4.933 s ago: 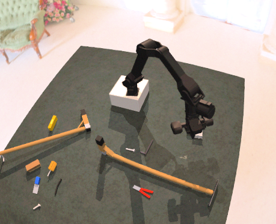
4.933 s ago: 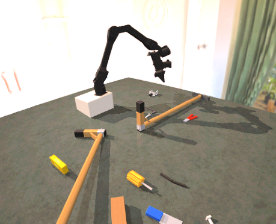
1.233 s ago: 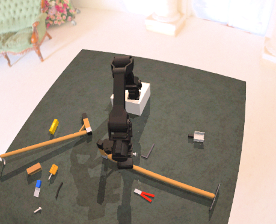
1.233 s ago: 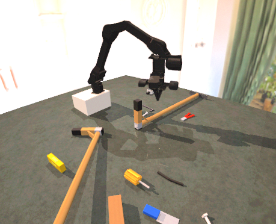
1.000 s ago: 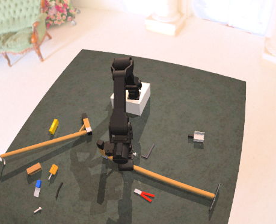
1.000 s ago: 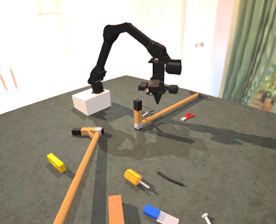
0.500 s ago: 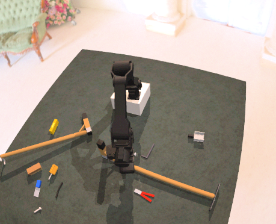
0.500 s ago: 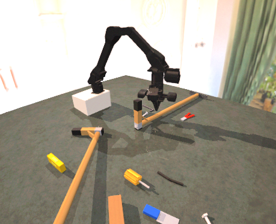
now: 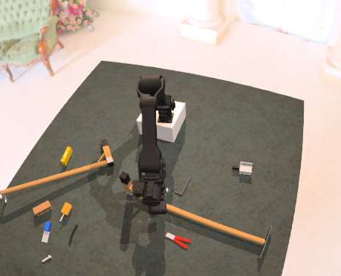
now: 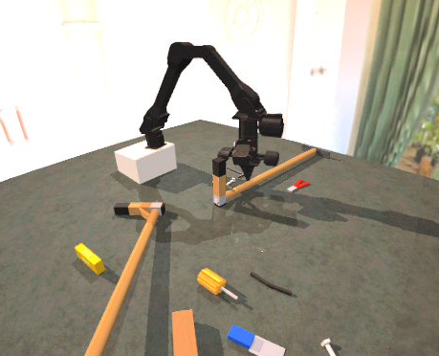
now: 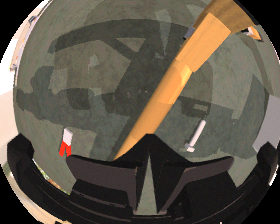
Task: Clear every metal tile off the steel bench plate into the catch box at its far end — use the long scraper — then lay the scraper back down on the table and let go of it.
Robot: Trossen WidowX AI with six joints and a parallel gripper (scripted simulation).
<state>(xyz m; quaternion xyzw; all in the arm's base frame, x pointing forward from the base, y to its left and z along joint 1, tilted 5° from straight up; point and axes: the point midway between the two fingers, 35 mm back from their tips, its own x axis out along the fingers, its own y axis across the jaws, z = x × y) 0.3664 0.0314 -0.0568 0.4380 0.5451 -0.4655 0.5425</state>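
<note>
Long scraper [image 9: 216, 223] [image 10: 278, 170] [image 11: 166, 92] is lying on the dark table [image 9: 223, 130] [image 10: 54, 230] [image 11: 106, 75], long axis running diagonally in top view: thin blade [image 9: 265, 242] at the lower right, crosswise block grip [image 9: 125, 179] [image 10: 219, 182] [image 11: 211, 35] at the upper left. Blade is sitting across the handle; grip is standing upright, black end up, pale end down. Gripper [image 9: 153, 193] [image 10: 249, 174] [image 11: 149, 140] is hanging nose-down over the grip-side part of the handle, fingers together, holding nothing. Small bolt [image 10: 231, 182] [image 11: 197, 134] is lying near the handle in wrist view; hex key [image 9: 185, 186] is lying on the arm-base side of it. Red-handled pliers [image 9: 176, 237] [image 10: 298, 185] [image 11: 66, 142] are resting on the opposite side. Farther out, a second long-handled tool [image 9: 53, 179] [image 10: 130, 273] is slanting the other way, block end nearer the scraper. Yellow block [image 9: 66, 156] [image 10: 89, 258] and orange screwdriver [image 9: 66, 208] [image 10: 211, 280] are flanking it. White pan [image 9: 246, 168] is lying well apart, right in top view.
</note>
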